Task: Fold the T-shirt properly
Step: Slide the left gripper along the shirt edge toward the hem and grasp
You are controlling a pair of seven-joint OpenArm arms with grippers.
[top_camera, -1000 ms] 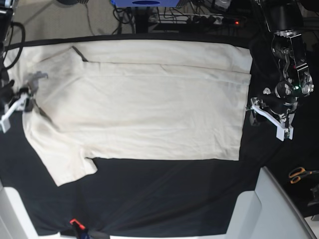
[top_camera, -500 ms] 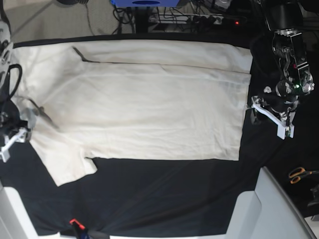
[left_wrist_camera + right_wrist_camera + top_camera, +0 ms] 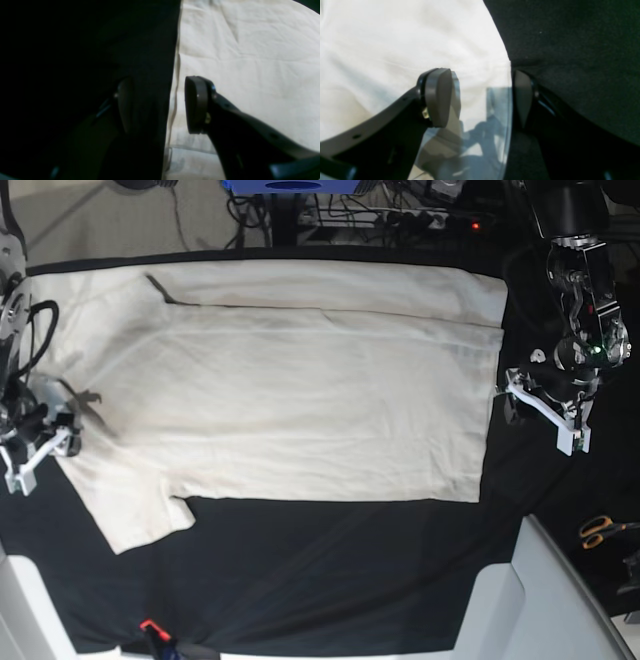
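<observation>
Lying flat on black table cloth (image 3: 330, 570): T-shirt (image 3: 290, 390).

Both arms are dark metal-and-plastic builds with loose black cables looping along them. The left gripper (image 3: 541, 416) carries white finger brackets under a black body lit by a small green LED, and the right gripper (image 3: 36, 452) has the same white brackets. Up close, the fingertips (image 3: 438, 97) are rounded dark grey pads on black curved fingers with small screw holes.

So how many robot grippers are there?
2: the left gripper at the T-shirt's hem edge, the right gripper at its sleeve side.
</observation>
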